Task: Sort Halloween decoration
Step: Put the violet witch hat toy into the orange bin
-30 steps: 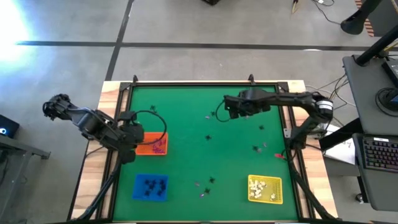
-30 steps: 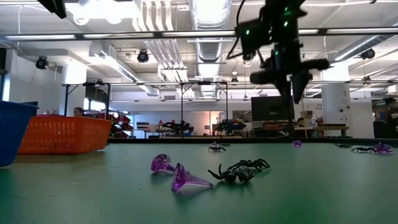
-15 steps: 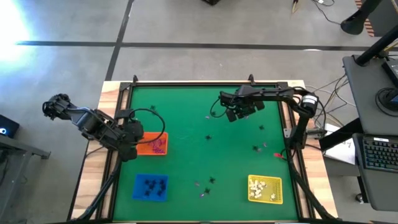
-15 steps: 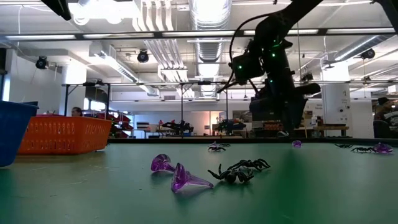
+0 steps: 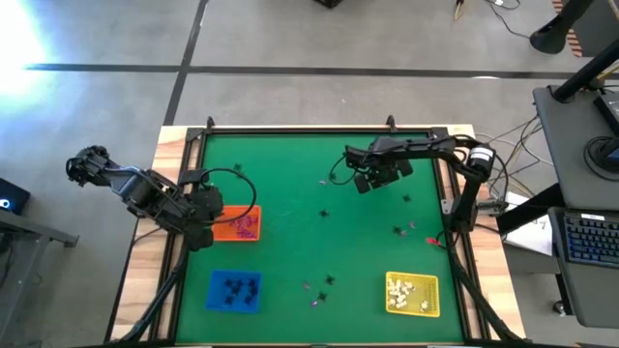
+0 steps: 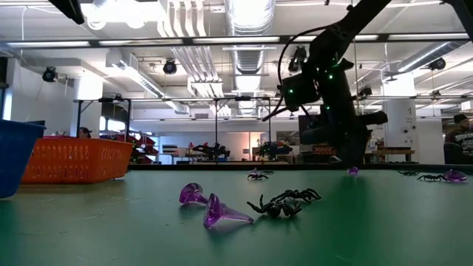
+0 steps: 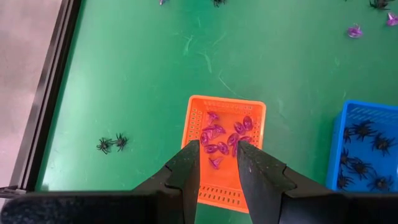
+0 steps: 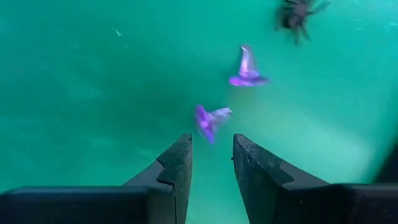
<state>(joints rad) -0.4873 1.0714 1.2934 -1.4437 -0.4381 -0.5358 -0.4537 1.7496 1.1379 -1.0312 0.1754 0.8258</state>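
The Halloween decoration lies in small pieces on the green mat. Two purple witch hats (image 8: 210,119) (image 8: 247,70) and a black spider (image 8: 297,12) lie below my right gripper (image 8: 211,155), which is open, points down and hangs low over the mat's far right part (image 5: 372,179); the nearer hat lies just ahead of its fingertips. My left gripper (image 7: 217,158) is open and holds nothing, above the orange tray (image 7: 227,102) with several purple hats (image 7: 224,134). Black spiders fill the blue tray (image 7: 367,149).
A yellow tray (image 5: 413,294) with pale pieces stands at the near right. Loose pieces lie mid-mat (image 5: 325,215), at the right (image 5: 398,230) and near the front edge (image 5: 314,290). Two spiders lie by the left rail. Two purple hats (image 6: 211,205) and two spiders (image 6: 284,203) are close to the low camera.
My right gripper has come down toward the mat from well above it, drifting a little toward the near edge and turning about its own axis. It stays open. Nothing on the mat has moved.
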